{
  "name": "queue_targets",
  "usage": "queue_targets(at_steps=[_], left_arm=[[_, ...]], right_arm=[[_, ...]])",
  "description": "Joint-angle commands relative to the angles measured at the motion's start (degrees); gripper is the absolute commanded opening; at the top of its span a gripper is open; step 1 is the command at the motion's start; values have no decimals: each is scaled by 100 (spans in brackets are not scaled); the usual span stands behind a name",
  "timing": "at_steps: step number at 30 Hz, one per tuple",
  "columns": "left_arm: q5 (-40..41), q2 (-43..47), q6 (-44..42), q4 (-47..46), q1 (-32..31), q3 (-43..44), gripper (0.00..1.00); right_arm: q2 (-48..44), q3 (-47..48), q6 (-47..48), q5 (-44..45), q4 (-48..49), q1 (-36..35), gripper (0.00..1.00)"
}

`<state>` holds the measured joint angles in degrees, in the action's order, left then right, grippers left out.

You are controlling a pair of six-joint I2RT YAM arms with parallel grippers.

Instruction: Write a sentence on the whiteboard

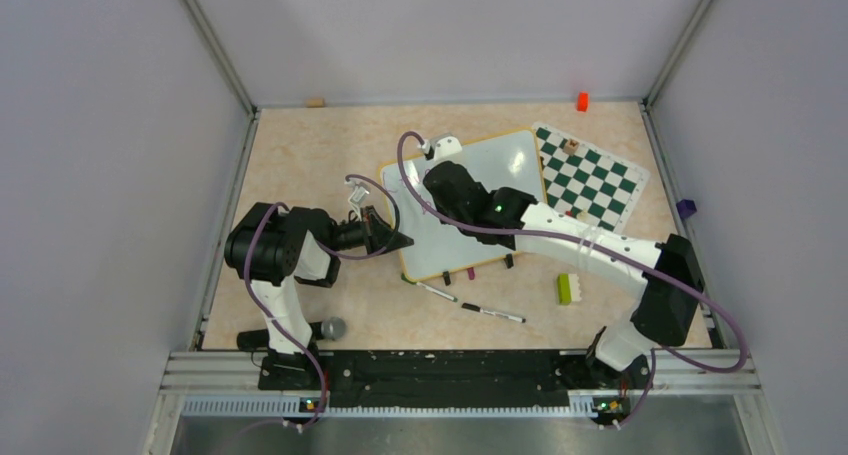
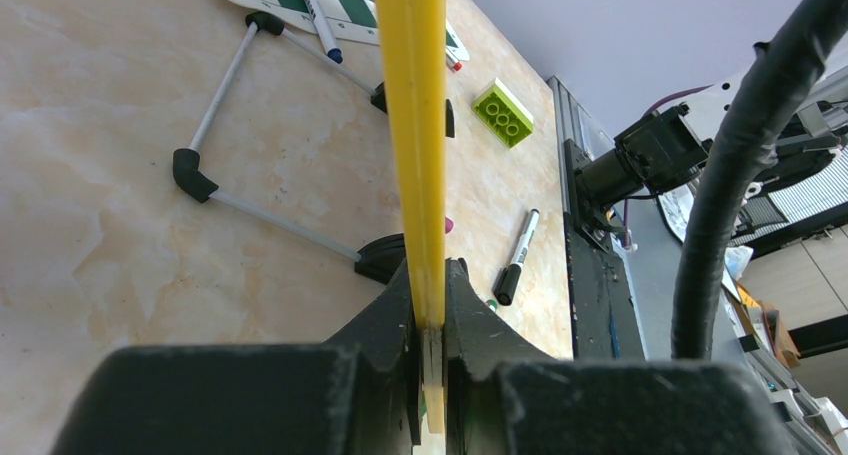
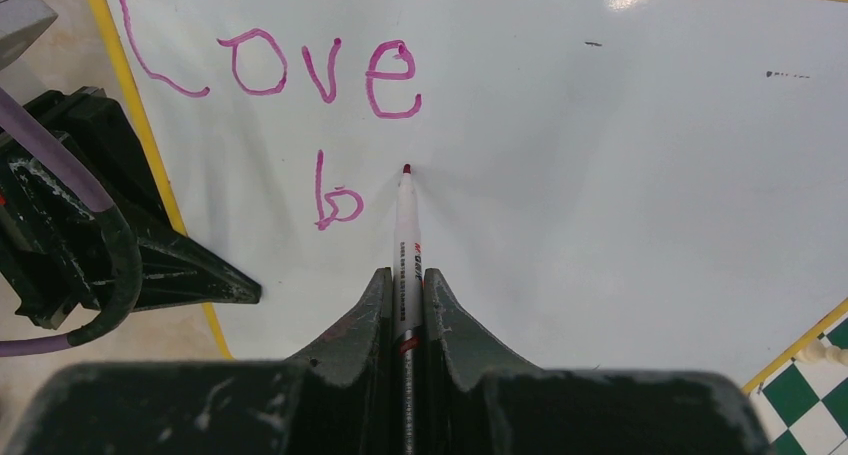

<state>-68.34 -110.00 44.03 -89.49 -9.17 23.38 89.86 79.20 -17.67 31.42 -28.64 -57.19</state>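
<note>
Holding a marker (image 3: 407, 225) clamped between its fingers, the right end effector (image 3: 405, 280) points it at the whiteboard (image 3: 620, 195). The red tip is just right of a lone "b", and I honestly can't tell whether it's touching the surface. The sentence (image 3: 320, 70) reads "Love" on the top line, with that "b" under it, all in purple-magenta.

The left end effector (image 2: 432, 285) is closed on the board's yellow frame (image 2: 415, 125), pinching the left edge. From above, the board sits about mid-tabletop (image 1: 300, 155), angled, with the chess mat (image 1: 590, 175) just beside its right side. The left wrist view shows the board propped up off the surface on a thin wire stand (image 2: 260, 215).

A green brick (image 1: 565, 288) and two loose markers (image 1: 493, 313) lie near the board's front edge.
</note>
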Motion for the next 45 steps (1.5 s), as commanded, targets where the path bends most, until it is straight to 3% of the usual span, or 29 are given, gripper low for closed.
queue_targets(at_steps=[1, 5, 10, 31, 45], left_arm=[[-325, 23, -428, -332, -94, -17, 0], [-329, 23, -430, -332, -94, -17, 0], [-325, 26, -422, -330, -95, -17, 0], [-323, 34, -427, -332, -94, -13, 0], [-328, 33, -430, -328, -94, -17, 0]], right_arm=[[-23, 213, 21, 106, 97, 25, 0], [-8, 211, 43, -170, 96, 27, 0], [-16, 177, -50, 153, 27, 31, 0], [-50, 167, -66, 22, 127, 30, 0], [-733, -374, 18, -251, 633, 26, 0]])
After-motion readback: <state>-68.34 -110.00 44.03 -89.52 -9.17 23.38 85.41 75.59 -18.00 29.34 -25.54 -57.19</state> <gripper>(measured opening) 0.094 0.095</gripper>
